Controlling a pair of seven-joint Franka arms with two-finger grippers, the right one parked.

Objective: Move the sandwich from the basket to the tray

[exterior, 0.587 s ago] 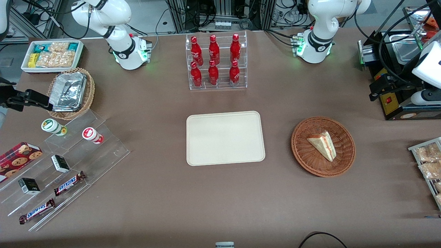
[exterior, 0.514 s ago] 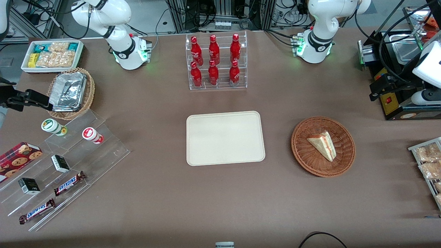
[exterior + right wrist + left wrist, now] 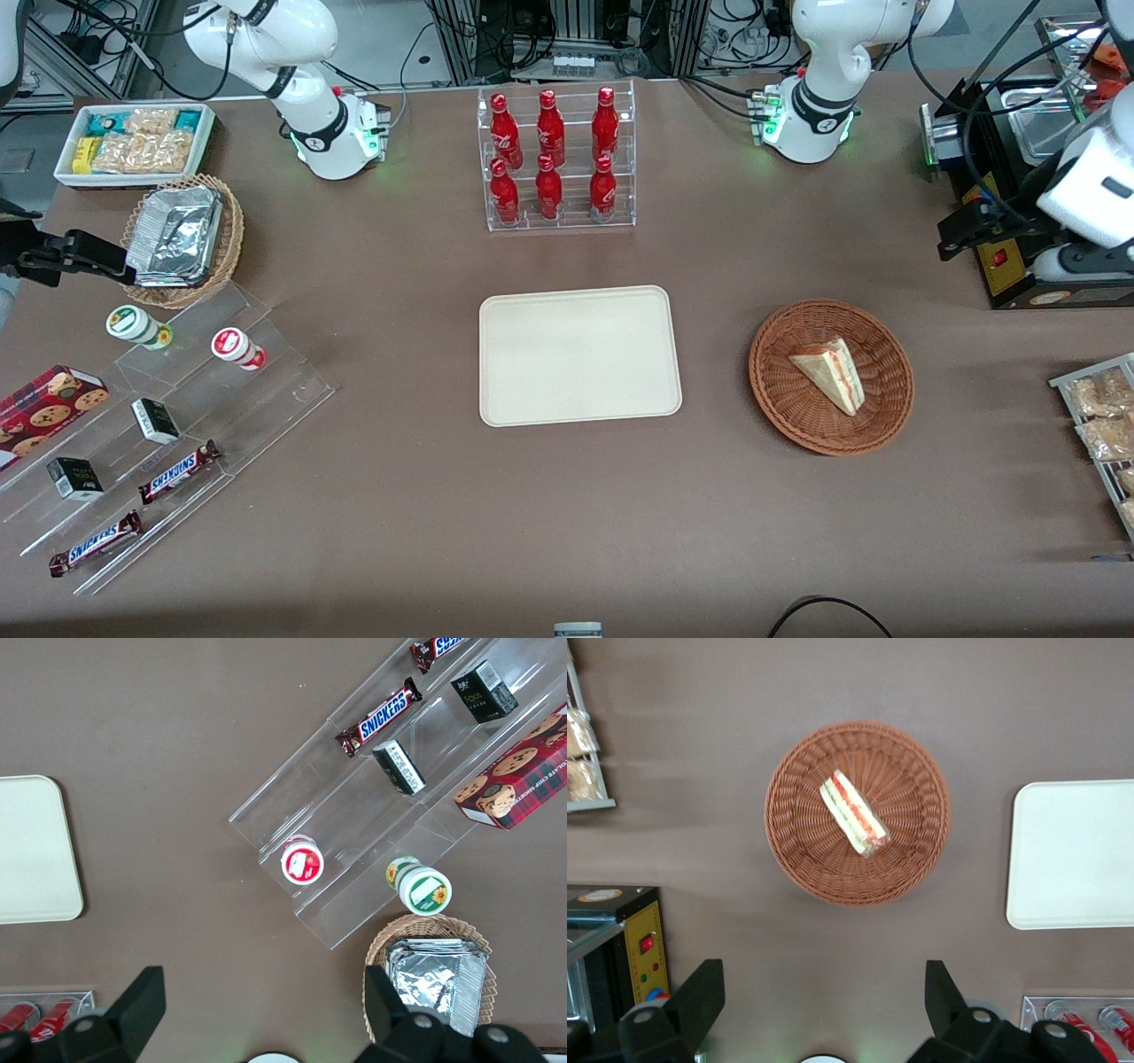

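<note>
The sandwich [image 3: 830, 372] is a pale triangular wedge with red and green filling, lying in the round reddish-brown wicker basket [image 3: 788, 399]. The cream tray [image 3: 580, 354] lies flat at the table's middle, beside the basket, with nothing on it. My left gripper [image 3: 963, 230] hangs high over the table, farther from the front camera than the basket and toward the working arm's end. Its fingers are wide open and hold nothing. The left wrist view looks down on the sandwich [image 3: 852, 813], the basket [image 3: 799, 855] and part of the tray [image 3: 1072, 855], with the gripper [image 3: 824, 992] off the basket's rim.
A black appliance [image 3: 1010, 168] stands close to my gripper. A wire rack of snack packets [image 3: 1099, 416] sits at the working arm's end. A clear rack of red bottles [image 3: 554, 159] stands farther back than the tray. Acrylic shelves with candy bars [image 3: 168, 416] lie toward the parked arm's end.
My left arm has shifted a little toward the table's middle and the basket. The sandwich, basket and tray have not moved.
</note>
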